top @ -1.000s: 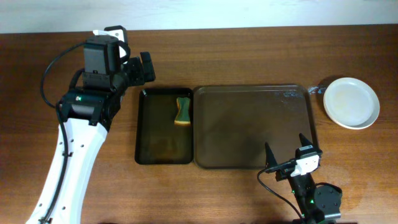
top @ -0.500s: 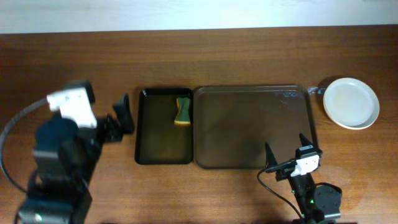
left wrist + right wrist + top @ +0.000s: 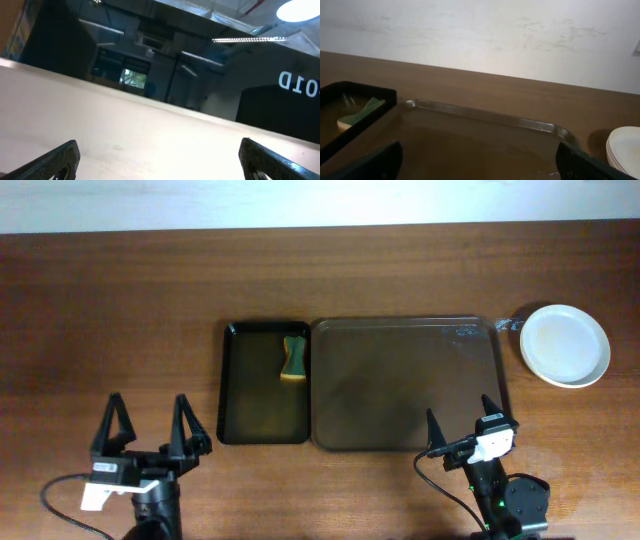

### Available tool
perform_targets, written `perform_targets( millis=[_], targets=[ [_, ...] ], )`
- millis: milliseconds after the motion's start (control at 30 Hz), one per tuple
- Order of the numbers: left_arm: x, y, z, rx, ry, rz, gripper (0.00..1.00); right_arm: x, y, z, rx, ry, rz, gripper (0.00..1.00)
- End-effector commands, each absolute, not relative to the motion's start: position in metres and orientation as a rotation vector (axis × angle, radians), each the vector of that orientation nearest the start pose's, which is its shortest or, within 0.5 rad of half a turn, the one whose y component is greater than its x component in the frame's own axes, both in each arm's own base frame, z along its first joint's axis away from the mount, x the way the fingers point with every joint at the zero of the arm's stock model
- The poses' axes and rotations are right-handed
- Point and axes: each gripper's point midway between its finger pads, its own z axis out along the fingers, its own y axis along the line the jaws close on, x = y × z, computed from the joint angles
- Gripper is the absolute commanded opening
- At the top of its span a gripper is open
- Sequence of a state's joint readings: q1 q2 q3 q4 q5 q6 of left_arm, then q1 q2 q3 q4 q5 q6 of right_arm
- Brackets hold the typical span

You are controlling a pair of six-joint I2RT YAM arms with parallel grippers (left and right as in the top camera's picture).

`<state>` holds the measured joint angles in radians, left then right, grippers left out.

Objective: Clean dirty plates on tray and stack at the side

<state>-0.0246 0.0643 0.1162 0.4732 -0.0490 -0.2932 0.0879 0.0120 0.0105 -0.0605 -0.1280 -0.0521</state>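
The brown tray [image 3: 405,385] lies at the middle of the table with nothing on it; it also shows in the right wrist view [image 3: 485,137]. A stack of plain white plates [image 3: 565,345] stands on the table right of the tray, its edge visible in the right wrist view [image 3: 625,147]. My left gripper [image 3: 147,425] is open and empty at the front left, pointing up and away from the table in its wrist view [image 3: 160,155]. My right gripper [image 3: 462,420] is open and empty at the tray's front edge [image 3: 480,160].
A narrow black tray [image 3: 264,383] left of the brown tray holds a green-and-yellow sponge [image 3: 293,360], also seen in the right wrist view [image 3: 360,115]. A white wall stands behind the table.
My left arm has pulled back from beside the black tray's far corner to the front left table edge, fingers open. The right arm, plates and trays have not moved.
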Motion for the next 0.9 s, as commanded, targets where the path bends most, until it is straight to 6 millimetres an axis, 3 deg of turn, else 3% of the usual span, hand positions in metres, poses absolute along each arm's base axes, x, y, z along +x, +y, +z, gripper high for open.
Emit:
perform_targets(
  millis=[0,67,167,200,300,867],
  targets=[
    [0.215,0.005,0.3,-0.196,1.056,-0.262,1.0,0.242,0.043,0.158,-0.204,1.628,0.134,0.98],
    [0.223,0.004,0.282,-0.203,1.121,-0.257,1.0,0.242,0.043,0.158,-0.204,1.628,0.134,0.98],
    [0.241,0.004,0.229,-0.234,1.342,-0.235,1.0,0.242,0.043,0.158,-0.204,1.628,0.134,0.98],
    [0.245,0.004,0.202,-0.249,1.453,-0.223,1.0,0.242,0.043,0.158,-0.204,1.628,0.134,0.98],
    [0.246,0.002,0.16,-0.264,1.623,-0.212,1.0,0.242,0.043,0.158,-0.204,1.628,0.134,0.98],
    [0.246,0.002,0.156,-0.264,1.641,-0.209,1.0,0.242,0.043,0.158,-0.204,1.628,0.134,0.98]
  ],
)
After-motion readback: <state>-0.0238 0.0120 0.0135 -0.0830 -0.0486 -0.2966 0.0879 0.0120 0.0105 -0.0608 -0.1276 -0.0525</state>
